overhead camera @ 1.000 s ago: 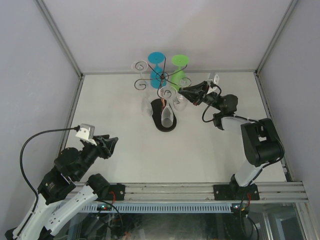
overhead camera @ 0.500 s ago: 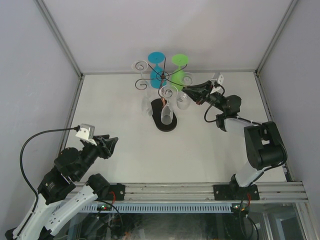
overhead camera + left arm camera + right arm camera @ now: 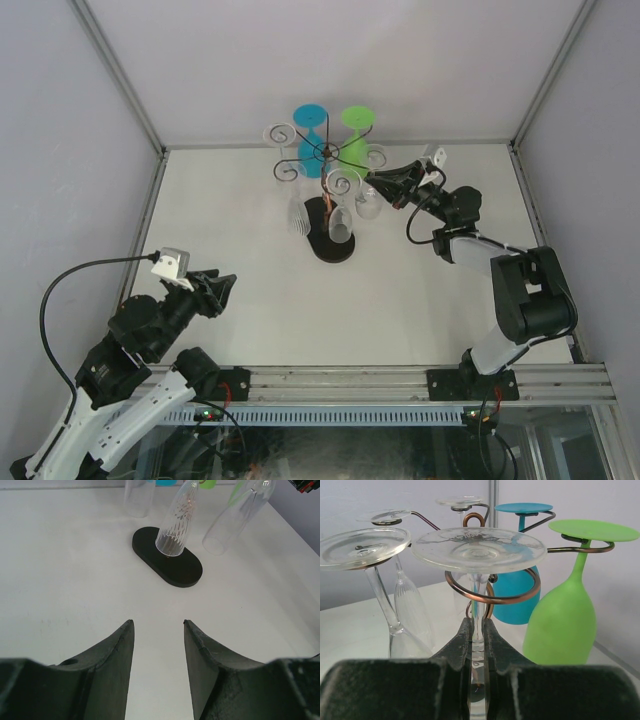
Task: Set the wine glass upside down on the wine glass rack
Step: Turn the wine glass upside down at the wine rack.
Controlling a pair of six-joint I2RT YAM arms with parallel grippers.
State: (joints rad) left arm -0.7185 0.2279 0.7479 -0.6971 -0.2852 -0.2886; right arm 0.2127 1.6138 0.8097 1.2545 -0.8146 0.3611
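Observation:
My right gripper (image 3: 478, 626) is shut on the stem of a clear wine glass (image 3: 479, 549) held upside down. The stem passes through a coppery scroll ring (image 3: 521, 596) of the wine glass rack (image 3: 322, 152), and the foot sits just above that ring. From above, the right gripper (image 3: 378, 184) is at the rack's right side with the glass bowl (image 3: 367, 206) hanging below. The same bowl (image 3: 232, 520) shows tilted in the left wrist view, right of the rack's black base (image 3: 167, 559). My left gripper (image 3: 158, 622) is open and empty, far from the rack at the near left (image 3: 218, 290).
Hanging upside down on other rack arms are a blue glass (image 3: 517, 592), a green glass (image 3: 562, 625) and clear glasses (image 3: 365, 547), one of them ribbed (image 3: 176, 522). The green glass is close beside my right fingers. White walls close the back and sides.
My right gripper has carried the glass a little right and back, along the rack's scroll arm. The rack and its hanging glasses have shifted slightly. The left arm has not moved.

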